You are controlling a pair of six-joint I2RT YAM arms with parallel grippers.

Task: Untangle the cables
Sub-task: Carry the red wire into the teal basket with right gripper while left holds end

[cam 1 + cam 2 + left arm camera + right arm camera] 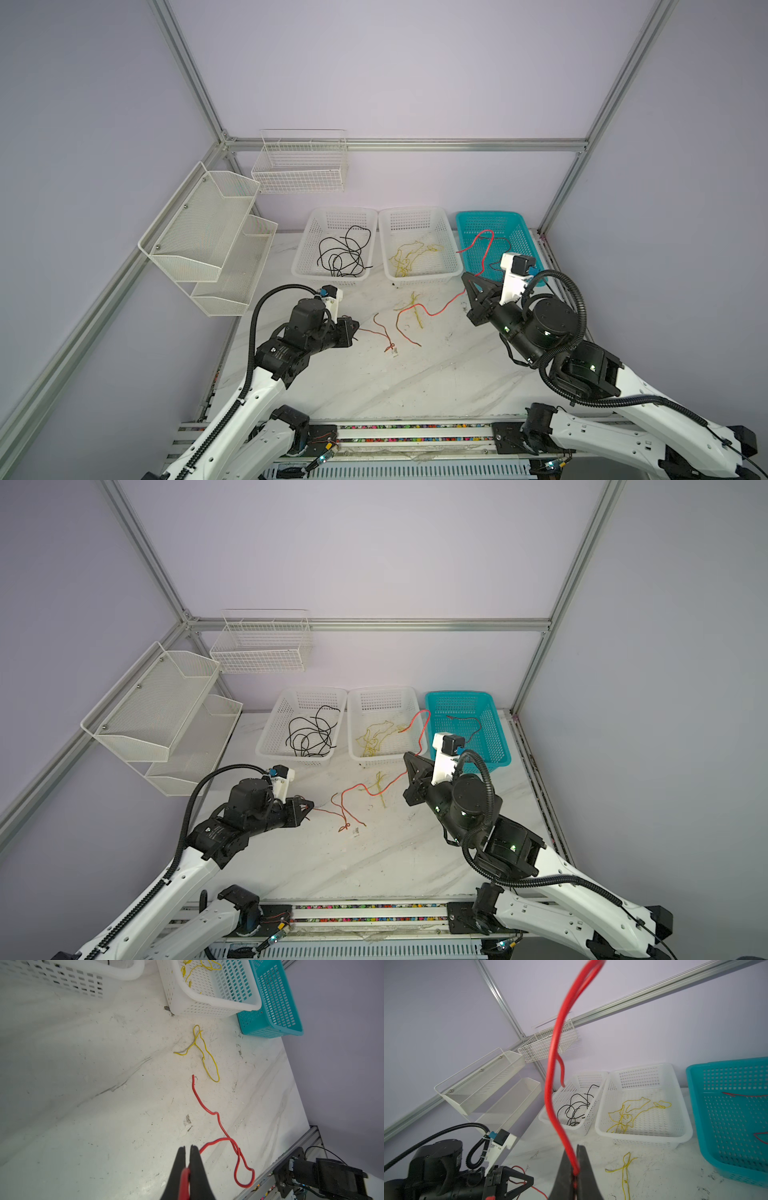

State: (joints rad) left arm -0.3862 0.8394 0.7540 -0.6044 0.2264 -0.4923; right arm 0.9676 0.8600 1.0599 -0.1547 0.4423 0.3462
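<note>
Cables: two red ones pinched, the rest in baskets or loose

Pinched between the closed fingers of the left gripper (355,328), centre-left in both top views: a red cable (199,1099), trailing from there across the table (374,386) into a crossed loop. Held up at centre-right by the right gripper (464,275), clamped tight in the wrist view (576,1149): a second red cable (548,1088), one part sagging to mid-table, the other arching up in front of the teal basket (490,214). Cannot tell whether the two red ones cross or are knotted together. Piled in the left white basket (343,210), upper centre: black cables (345,255). Beside it, in the middle white basket (411,209): yellow cables (405,259). Loose on the table just below that basket: one yellow cable (195,1043). Inside the teal basket: a thin red cable (747,1096).
</note>
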